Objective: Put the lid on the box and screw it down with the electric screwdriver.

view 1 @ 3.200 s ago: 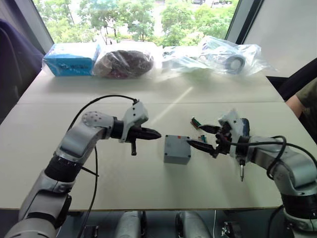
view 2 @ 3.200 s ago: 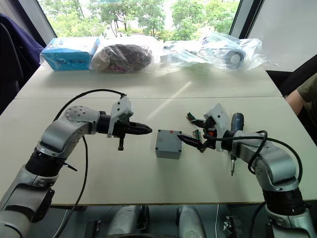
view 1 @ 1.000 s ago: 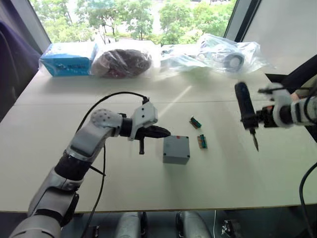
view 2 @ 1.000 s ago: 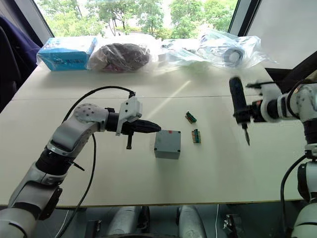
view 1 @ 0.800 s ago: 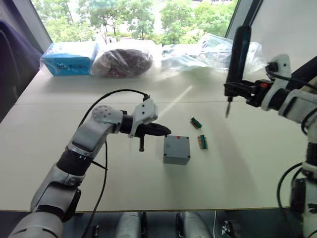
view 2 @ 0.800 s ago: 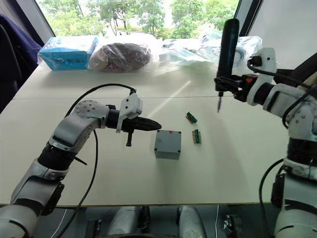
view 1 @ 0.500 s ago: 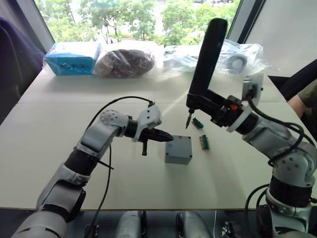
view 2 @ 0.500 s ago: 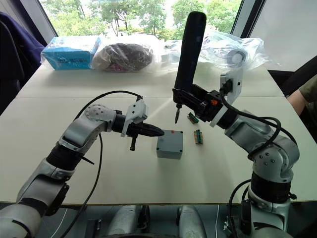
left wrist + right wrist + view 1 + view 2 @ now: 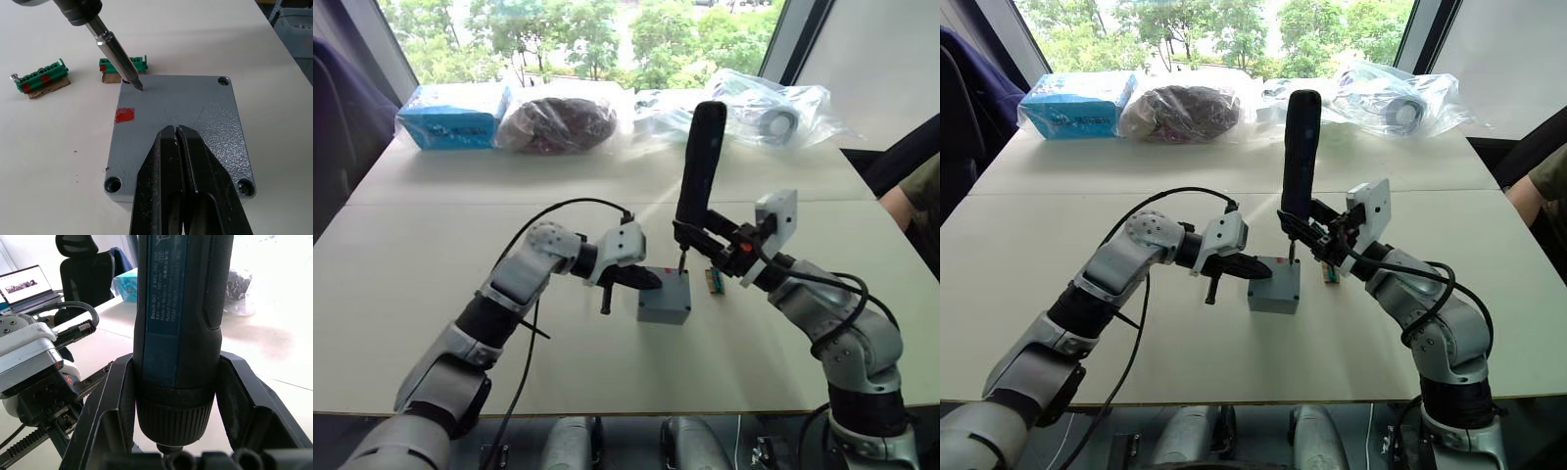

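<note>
The grey box point(image 9: 663, 307) stands mid-table with the lid point(image 9: 195, 103) on top. The lid's flat face carries corner screw holes and a red mark point(image 9: 124, 115). My left gripper point(image 9: 174, 129) is shut, its tips lying over the lid's middle from the left side; whether they touch it I cannot tell. My right gripper point(image 9: 176, 399) is shut on the electric screwdriver point(image 9: 700, 157), which stands nearly upright. Its metal bit point(image 9: 117, 54) points into the lid's far corner, beside the red mark.
Two green terminal blocks point(image 9: 41, 81) point(image 9: 122, 66) lie on the table just to the right of the box. Along the far edge sit a blue package point(image 9: 450, 113) and several plastic bags point(image 9: 558, 122). A person's arm point(image 9: 920, 196) shows at the right edge.
The right arm swung the screwdriver in from the far right and lowered it until the bit reached the lid's far corner. The left gripper moved right over the lid.
</note>
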